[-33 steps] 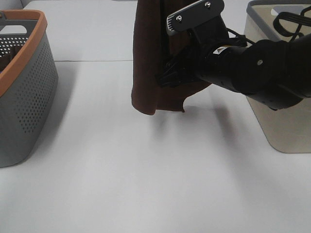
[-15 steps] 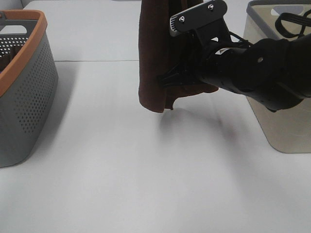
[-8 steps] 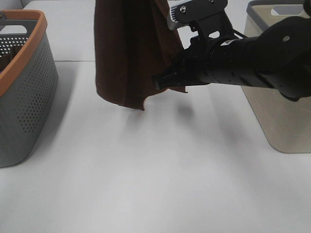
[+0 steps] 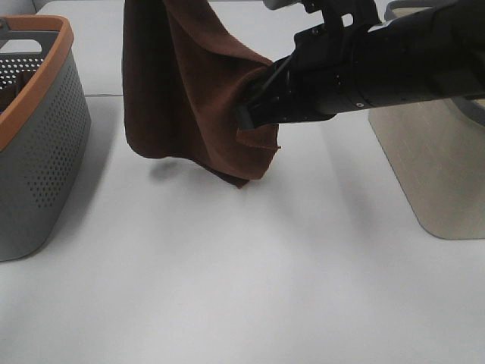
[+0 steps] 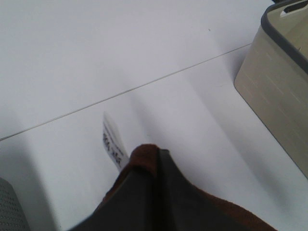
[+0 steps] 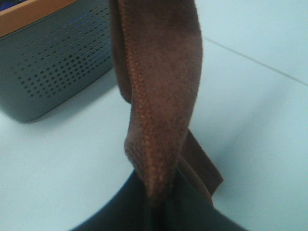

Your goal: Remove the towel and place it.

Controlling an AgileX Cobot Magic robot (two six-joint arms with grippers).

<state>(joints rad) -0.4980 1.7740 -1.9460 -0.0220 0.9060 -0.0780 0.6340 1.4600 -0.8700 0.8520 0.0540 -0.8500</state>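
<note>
The brown towel (image 4: 182,91) hangs in the air above the white table, between the two baskets. My right gripper (image 4: 246,117) reaches in from the right and is shut on the towel's lower right edge. In the right wrist view its jaws (image 6: 156,197) pinch a folded hem of the towel (image 6: 159,72). My left gripper is out of the top of the exterior view. In the left wrist view it (image 5: 155,166) is shut on a towel corner (image 5: 144,153) beside a white label (image 5: 113,143).
A grey perforated basket with an orange rim (image 4: 38,152) stands at the left and also shows in the right wrist view (image 6: 53,48). A beige basket (image 4: 432,167) stands at the right, partly behind my right arm, and also shows in the left wrist view (image 5: 284,72).
The towel has swung left and spread wider. My right arm has risen and moved left with the towel's edge still in its jaws.
</note>
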